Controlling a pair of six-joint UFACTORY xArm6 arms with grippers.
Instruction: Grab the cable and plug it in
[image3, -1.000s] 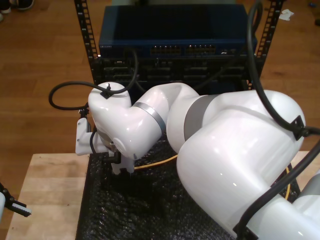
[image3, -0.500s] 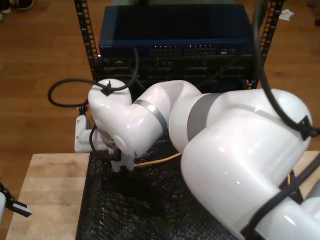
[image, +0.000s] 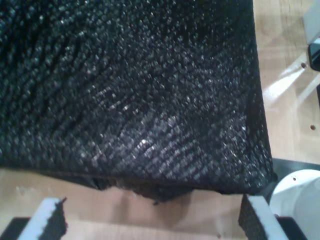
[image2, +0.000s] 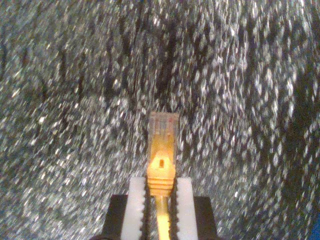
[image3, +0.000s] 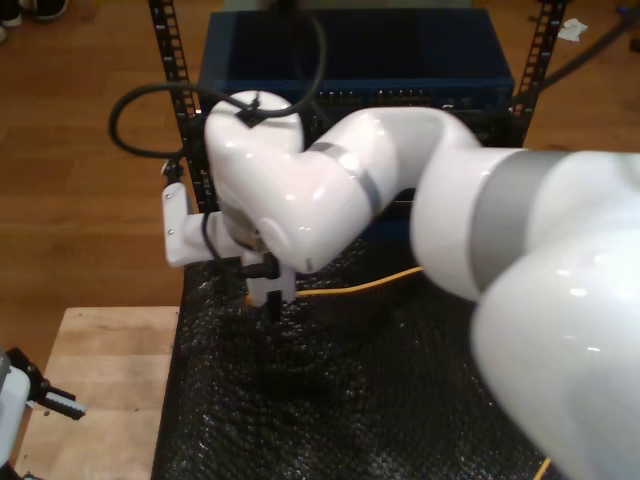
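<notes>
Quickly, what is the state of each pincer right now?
My first gripper: open, holding nothing.
My second gripper: closed on the cable, just behind its plug.

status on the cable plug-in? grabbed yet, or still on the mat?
Grab looks done: my second gripper is shut on the cable just behind its clear plug, above the black mat. My first gripper is open. Left: carrying the plug to the blue rack unit and inserting it.

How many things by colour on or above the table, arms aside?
Yellow-orange: 1, the cable, clamped in my second pincer
Black: 1, the textured mat
Blue: 1, the rack unit
Total: 3
</notes>
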